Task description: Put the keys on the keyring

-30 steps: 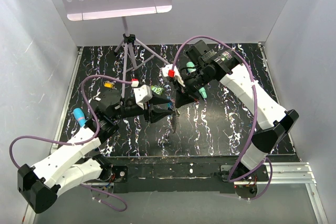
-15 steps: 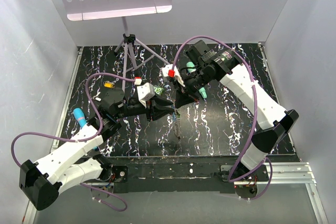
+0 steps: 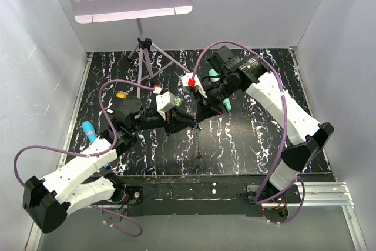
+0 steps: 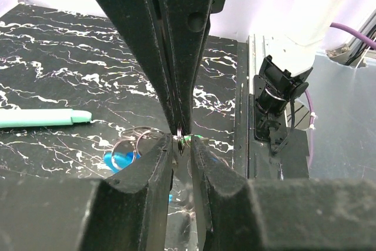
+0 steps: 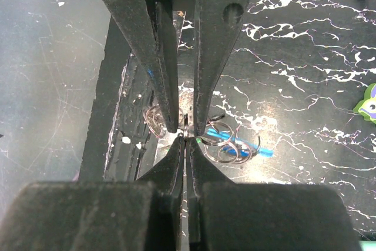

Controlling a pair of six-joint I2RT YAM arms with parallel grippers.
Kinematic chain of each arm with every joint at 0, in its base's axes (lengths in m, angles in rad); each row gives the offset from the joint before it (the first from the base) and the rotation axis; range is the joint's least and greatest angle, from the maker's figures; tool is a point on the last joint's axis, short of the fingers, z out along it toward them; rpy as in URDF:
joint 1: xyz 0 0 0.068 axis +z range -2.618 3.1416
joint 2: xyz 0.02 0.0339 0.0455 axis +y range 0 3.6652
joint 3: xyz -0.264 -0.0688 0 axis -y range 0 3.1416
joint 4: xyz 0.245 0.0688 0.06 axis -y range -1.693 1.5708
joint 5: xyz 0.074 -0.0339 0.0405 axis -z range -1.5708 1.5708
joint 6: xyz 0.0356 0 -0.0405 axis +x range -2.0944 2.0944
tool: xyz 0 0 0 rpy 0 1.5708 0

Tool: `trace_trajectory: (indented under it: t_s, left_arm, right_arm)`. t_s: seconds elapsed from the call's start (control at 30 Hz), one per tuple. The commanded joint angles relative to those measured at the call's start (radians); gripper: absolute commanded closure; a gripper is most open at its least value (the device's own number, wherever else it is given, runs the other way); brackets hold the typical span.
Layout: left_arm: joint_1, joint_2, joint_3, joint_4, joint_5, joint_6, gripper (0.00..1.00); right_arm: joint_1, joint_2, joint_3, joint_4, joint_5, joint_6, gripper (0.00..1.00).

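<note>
Two sets of jaws now meet tip to tip over the black marbled surface (image 3: 252, 139), well in front of the tripod (image 3: 144, 48) and a little to its right. Over the last second the left arm (image 3: 76, 171) has moved in only slightly, its jaws narrowing as it came. The right arm (image 3: 294, 119) has not shifted.

The right jaws are pinched fully together, and a small metal ring (image 5: 185, 123) stands edge-on from their tips. I take it for part of the keyring (image 5: 226, 139). Its fine chain (image 3: 197, 142) hangs from the meeting point, on the side away from the tripod, with the blue clasp (image 4: 119, 160) near its upper end, just below the jaws. Whether its lower end rests on the surface or hangs above it I cannot tell.

The left jaws stand a sliver apart, one fingertip (image 5: 169, 119) on each side of that ring, not visibly gripping it. A speck of light green (image 4: 189, 139) shows just beside the ring. It may be the green key, but it is too small to say. The yellow-orange key (image 3: 121, 94) lies on the surface to the tripod's near left, well apart from the meeting point.

To my eye the closing-in means the ring is about to be shared or prised open, and no key is threaded yet.
</note>
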Motion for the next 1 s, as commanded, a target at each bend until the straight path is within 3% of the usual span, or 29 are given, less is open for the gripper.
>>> trace_trajectory:
  t_s: [0.0, 0.23, 0.37, 0.63, 0.7, 0.73, 0.8, 0.9, 0.97]
  left_arm:
    - [0.003, 0.003, 0.045, -0.040, 0.004, 0.016, 0.82]
    - [0.005, 0.006, 0.048, -0.031, 0.000, 0.004, 0.89]
    - [0.003, 0.006, 0.051, -0.029, 0.001, -0.007, 1.00]
    - [0.006, -0.045, 0.015, 0.032, -0.043, -0.084, 1.00]
    - [0.005, -0.077, -0.028, 0.107, -0.065, -0.128, 1.00]
    - [0.005, -0.097, -0.057, 0.159, -0.075, -0.157, 1.00]
    - [0.005, -0.131, -0.111, 0.262, -0.098, -0.215, 1.00]
    - [0.005, -0.172, -0.226, 0.492, -0.152, -0.304, 1.00]
    - [0.005, -0.183, -0.303, 0.738, -0.207, -0.357, 1.00]
  right_arm:
    - [0.007, -0.031, 0.014, -0.193, -0.052, 0.001, 0.99]
    - [0.007, -0.033, 0.007, -0.192, -0.053, 0.002, 0.99]
    - [0.007, -0.034, 0.006, -0.192, -0.055, 0.002, 0.99]
    - [0.007, -0.036, 0.013, -0.187, -0.066, 0.020, 0.96]
    - [0.004, -0.040, 0.035, -0.196, -0.081, 0.030, 0.80]
    - [-0.004, -0.044, 0.050, -0.196, -0.096, 0.036, 0.68]
    - [-0.031, -0.048, 0.088, -0.210, -0.150, 0.046, 0.58]
    - [-0.079, -0.045, 0.154, -0.235, -0.234, 0.048, 0.56]
    - [-0.100, -0.047, 0.179, -0.236, -0.286, 0.054, 0.56]
